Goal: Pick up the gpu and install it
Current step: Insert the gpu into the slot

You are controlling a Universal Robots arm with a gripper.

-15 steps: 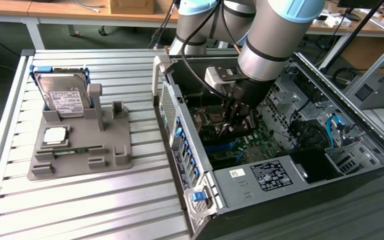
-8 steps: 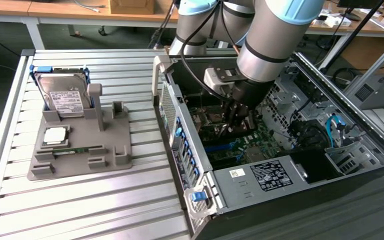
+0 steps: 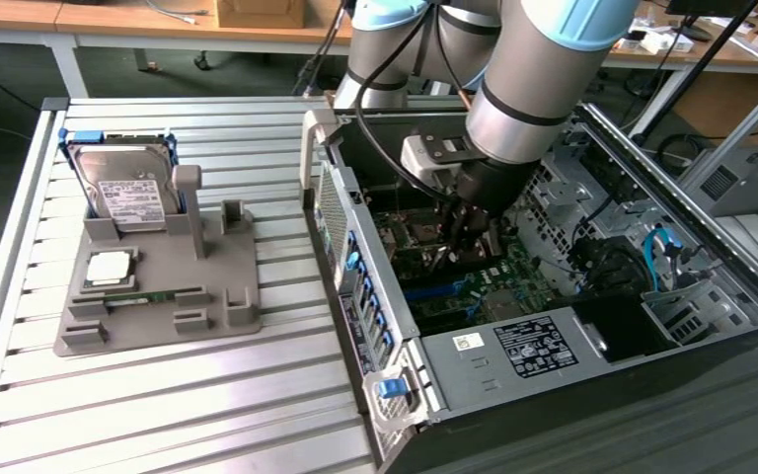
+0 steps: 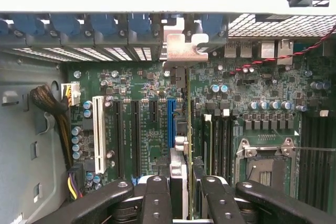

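Motherboard [image 4: 147, 129]: green, with one white slot [image 4: 97, 135], one blue slot [image 4: 170, 124], remaining slots black. Case latches [image 4: 68, 24]: blue. The gpu [image 4: 180, 171]: silver end bracket [image 4: 181, 45]. Gripper [image 4: 181, 203]: black. Fixture [image 3: 155, 316]: grey. Hard drive [image 3: 118, 163]: silver, white label [image 3: 135, 204]. Table [image 3: 155, 405]: ribbed silver.

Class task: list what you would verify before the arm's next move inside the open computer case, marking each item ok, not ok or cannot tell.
1. Grip: thin dark circuit card clamped edge-on in the tool: ok.
2. Card's silver end bracket reaches the row of blue rear latches: ok.
3. Card runs parallel beside the long blue slot: ok.
4. Card edge seated in a slot: cannot tell.
5. Thin red wire lies clear of the card: ok.
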